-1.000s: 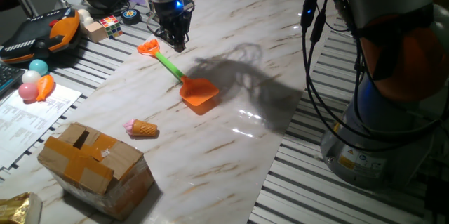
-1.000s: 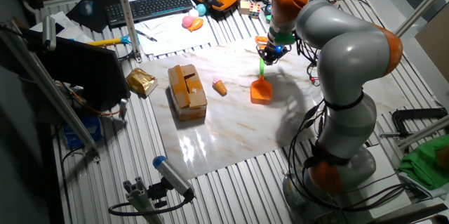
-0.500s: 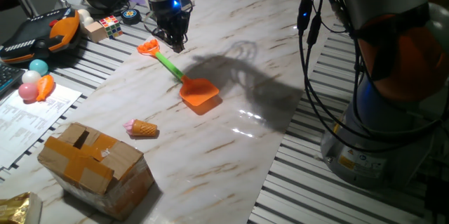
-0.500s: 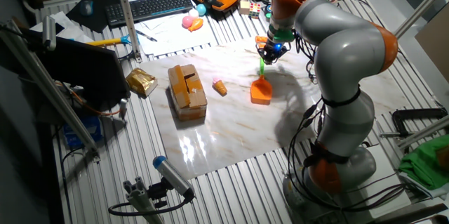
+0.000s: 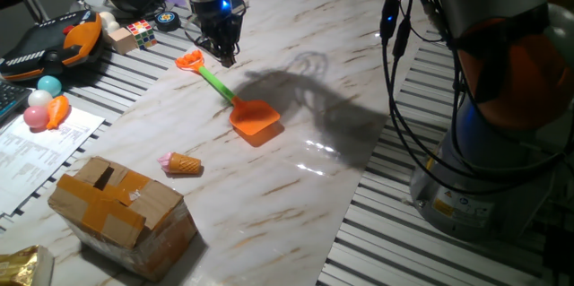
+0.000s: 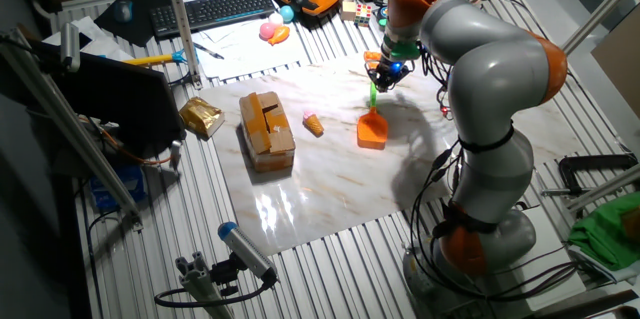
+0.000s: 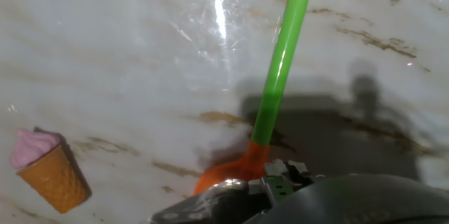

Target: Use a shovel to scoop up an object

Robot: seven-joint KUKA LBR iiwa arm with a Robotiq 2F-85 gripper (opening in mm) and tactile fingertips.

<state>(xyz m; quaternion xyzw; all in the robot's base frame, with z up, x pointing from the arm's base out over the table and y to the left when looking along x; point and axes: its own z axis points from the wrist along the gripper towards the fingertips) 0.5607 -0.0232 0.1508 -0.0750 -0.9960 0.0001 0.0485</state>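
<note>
Currently the shovel [image 5: 228, 94] lies flat on the marbled counter [image 5: 296, 156], and serves as the landmark for all positions below. Its orange scoop [image 5: 254, 118] rests on the counter surface, the green shaft [image 5: 215, 83] runs back from it, and the orange loop end [image 5: 188, 60] sits at the far end of the shaft.

The tool [image 5: 223, 54] hangs over the scoop end of the shovel, fingers pointing down. In the one fixed view its dark fingertips appear just beside the top of the shaft. They do not touch the shovel. How far the tool is open cannot be told: the hand view shows only a dark part of the housing at the bottom edge, over the orange scoop end [image 7: 231, 171], with the shaft [image 7: 279, 69] running away up the frame.

The cone [image 5: 182, 164] lies on its side on the counter, well apart from the shovel, beyond the scoop end and off to one side. Its pink tip points away from the scoop. In the hand view the cone [image 7: 48, 170] sits at the lower left, clear of the shaft.

A taped cardboard box [image 5: 121, 204] stands further from the shovel than the cone, on the cone's far side. In the other fixed view the same order holds: shovel [image 6: 372, 119], cone [image 6: 313, 124], box [image 6: 266, 131].
</note>
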